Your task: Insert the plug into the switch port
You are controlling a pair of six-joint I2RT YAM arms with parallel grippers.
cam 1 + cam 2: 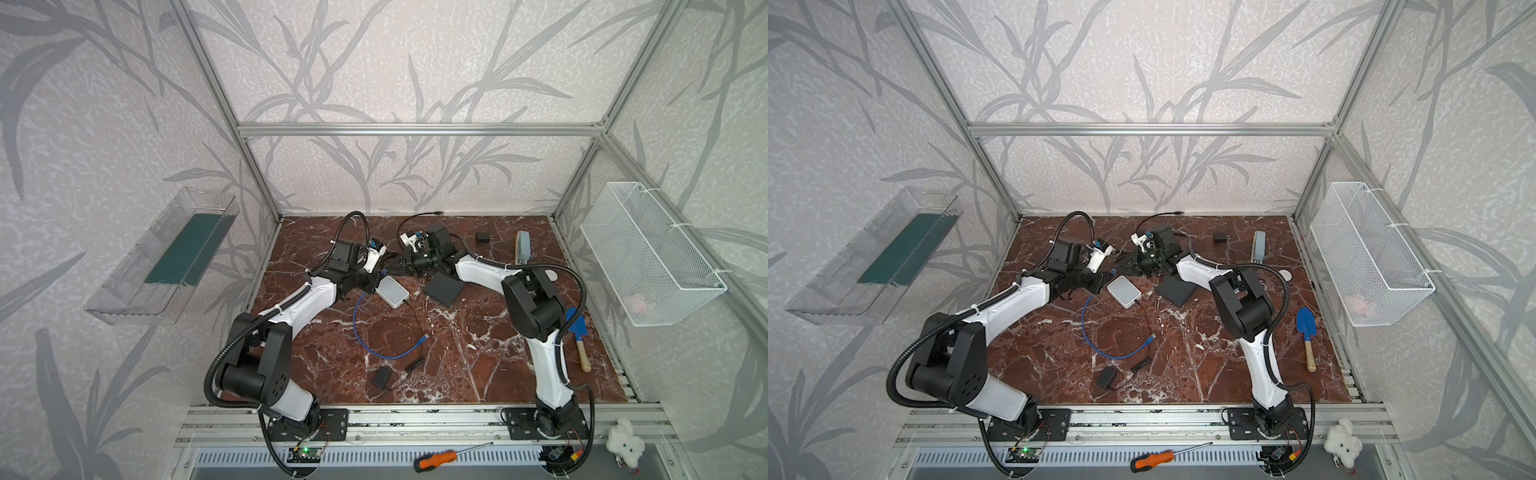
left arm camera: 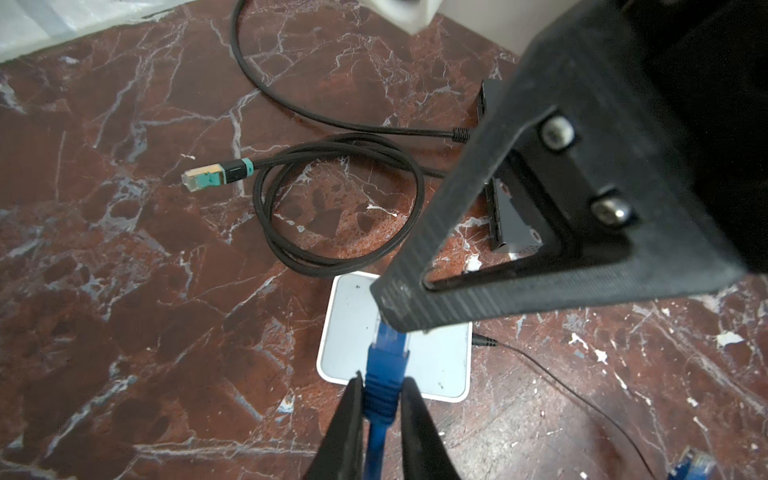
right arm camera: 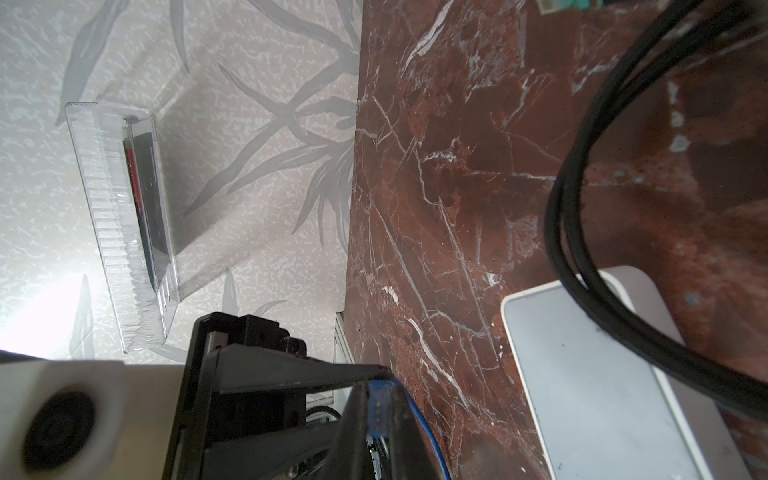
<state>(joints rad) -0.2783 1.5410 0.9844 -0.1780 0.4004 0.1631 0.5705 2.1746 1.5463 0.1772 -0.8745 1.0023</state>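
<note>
— Tabletop (image 1: 457,361) first: red-brown marble, with the left arm (image 1: 309,299) and right arm (image 1: 482,270) reaching in until their tips meet.
— And around them?
— First the dark grey slab (image 1: 445,289), then the white switch box (image 1: 392,291) just beside it, both flat on the marble.
— The jaws?
— The left jaws are clamped on the blue connector (image 2: 384,374), right by the box; the right jaws are closed on that same connector's tip.
— Where's the plug?
— Its adapter block (image 1: 380,379) lies near the front edge. The thin cord (image 1: 415,328) runs up to the box, and the plug (image 2: 484,341) sits against the box's side. Whether it's seated in the switch port, I can't tell.
</note>
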